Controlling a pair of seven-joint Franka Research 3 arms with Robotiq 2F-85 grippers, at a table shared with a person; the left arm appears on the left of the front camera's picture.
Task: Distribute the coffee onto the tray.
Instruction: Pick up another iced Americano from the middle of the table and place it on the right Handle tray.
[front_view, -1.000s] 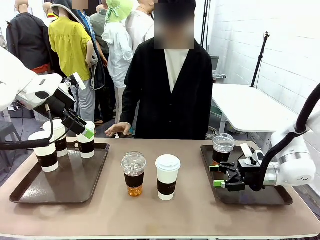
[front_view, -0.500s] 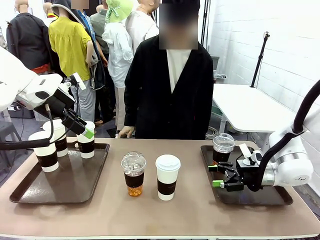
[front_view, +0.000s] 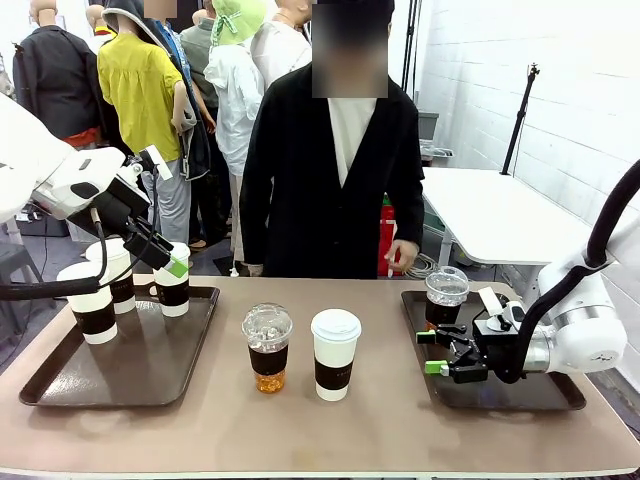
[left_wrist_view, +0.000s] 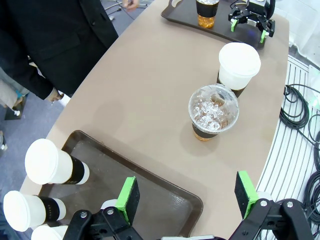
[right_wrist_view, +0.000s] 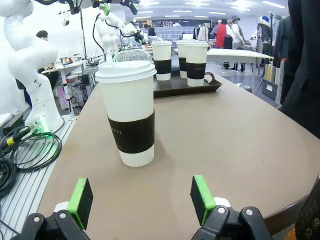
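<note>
Bare table (front_view: 390, 400) lies between the right tool (front_view: 431, 352) and the white cup (front_view: 334, 354); the clear cup (front_view: 267, 347) seems to crowd its far side

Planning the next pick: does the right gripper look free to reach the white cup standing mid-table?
Probably yes. The right gripper is open and faces the white cup, with bare table between them.

Front view: three banded paper cups (front_view: 95, 305) stand on the left tray (front_view: 130, 375), a clear dome-lidded cup (front_view: 268, 347) and a fourth paper cup (front_view: 335, 353) side by side mid-table (front_view: 380, 430), and a second clear cup (front_view: 446, 297) on the right tray (front_view: 520, 392) near the right gripper (front_view: 430, 352), jaws apart.
</note>
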